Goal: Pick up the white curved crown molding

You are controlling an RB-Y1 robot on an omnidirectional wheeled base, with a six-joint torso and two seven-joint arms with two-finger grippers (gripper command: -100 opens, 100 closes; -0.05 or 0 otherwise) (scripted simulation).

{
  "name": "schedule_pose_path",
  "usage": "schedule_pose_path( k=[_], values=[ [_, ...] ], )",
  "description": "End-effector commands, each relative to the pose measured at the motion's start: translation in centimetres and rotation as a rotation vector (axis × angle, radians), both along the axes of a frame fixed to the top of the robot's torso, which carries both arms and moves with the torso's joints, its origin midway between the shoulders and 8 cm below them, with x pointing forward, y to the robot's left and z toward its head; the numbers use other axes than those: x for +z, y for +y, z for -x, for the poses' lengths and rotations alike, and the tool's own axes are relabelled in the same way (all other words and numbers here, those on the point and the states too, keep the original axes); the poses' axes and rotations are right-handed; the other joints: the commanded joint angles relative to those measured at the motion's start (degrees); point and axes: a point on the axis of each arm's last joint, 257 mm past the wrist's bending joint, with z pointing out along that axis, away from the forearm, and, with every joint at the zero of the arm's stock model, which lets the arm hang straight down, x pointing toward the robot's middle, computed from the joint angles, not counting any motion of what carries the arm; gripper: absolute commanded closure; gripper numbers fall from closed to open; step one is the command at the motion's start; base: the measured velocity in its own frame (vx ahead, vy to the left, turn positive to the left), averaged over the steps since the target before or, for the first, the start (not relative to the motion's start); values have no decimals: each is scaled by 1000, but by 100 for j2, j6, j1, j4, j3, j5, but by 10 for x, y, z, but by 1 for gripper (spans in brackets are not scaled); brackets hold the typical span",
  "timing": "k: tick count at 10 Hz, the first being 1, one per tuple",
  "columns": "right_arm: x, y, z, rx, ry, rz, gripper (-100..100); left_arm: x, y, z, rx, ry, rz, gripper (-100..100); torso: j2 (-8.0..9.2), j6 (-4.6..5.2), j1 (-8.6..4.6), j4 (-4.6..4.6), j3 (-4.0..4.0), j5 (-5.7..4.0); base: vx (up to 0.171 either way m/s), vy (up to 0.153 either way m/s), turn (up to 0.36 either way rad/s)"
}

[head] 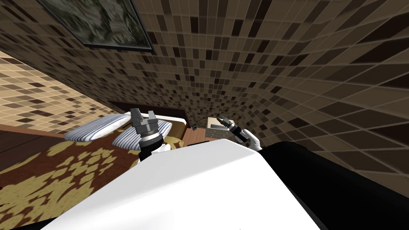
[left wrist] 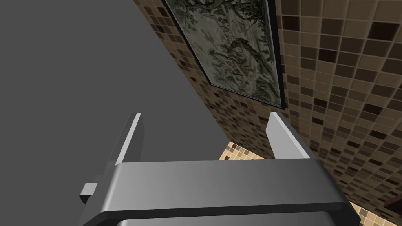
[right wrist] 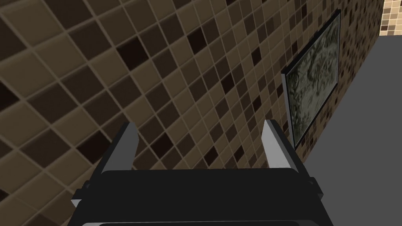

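The left gripper (head: pixel 143 115) is held up over the bed (head: pixel 48 175), its fingers wide apart with nothing between them. The right gripper (head: pixel 222 120), also wide and empty, points toward a light bedside cabinet (head: pixel 213 131). The bed has a brown and yellow cover, and two striped pillows (head: pixel 94 128) lie at its far end. Behind them rises the tiled wall (head: pixel 279 60). Where the white curved crown molding lies cannot be told from here. The step in hand seems to be the search and approach. The next move likely calls for turning the view until the molding is found, then bringing an open gripper to it.
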Motion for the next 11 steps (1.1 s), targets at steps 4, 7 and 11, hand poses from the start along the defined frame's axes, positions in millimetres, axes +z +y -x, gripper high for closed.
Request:
schedule_pose_path(
  k=[4, 7, 11],
  values=[
    [-73, -23, 12, 36, 132, 186, -100, 0, 0, 0, 0, 0, 0, 0, -2, 2, -1, 0, -1, 0, 29, 21, 103],
    [-103, -36, 21, 56, 190, 265, -100, 0, 0, 0, 0, 0, 0, 0, -9, 1, 1, -2, -5, 0, 44, 16, 75],
    [-150, -52, 42, 122, 274, 406, -100, 0, 0, 0, 0, 0, 0, 0, 1, 5, -1, 0, 0, 0, 40, 16, 69]
  ],
)
